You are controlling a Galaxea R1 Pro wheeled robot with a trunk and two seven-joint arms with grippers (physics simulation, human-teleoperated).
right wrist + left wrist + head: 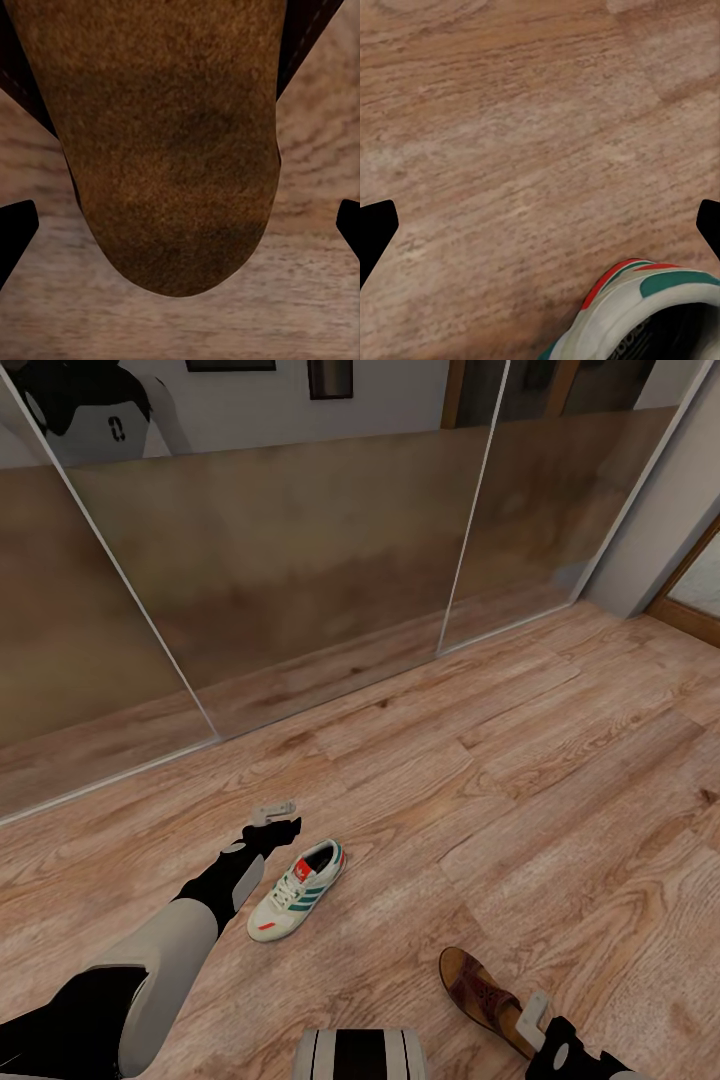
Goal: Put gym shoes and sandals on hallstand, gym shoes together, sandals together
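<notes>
Wood-plank floor [560,780] carries a sneaker [296,889] beside the open left hand [274,812]; a sandal [482,988] is straddled by the open right hand [537,1015], seemingly for grasping.

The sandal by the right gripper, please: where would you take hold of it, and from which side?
Probably at the rounded heel end of the sandal, from above. It lies flat on the wood floor, sole down, and the right gripper is open over that end with its fingers either side. Straddling the narrow width there looks the easiest.
</notes>
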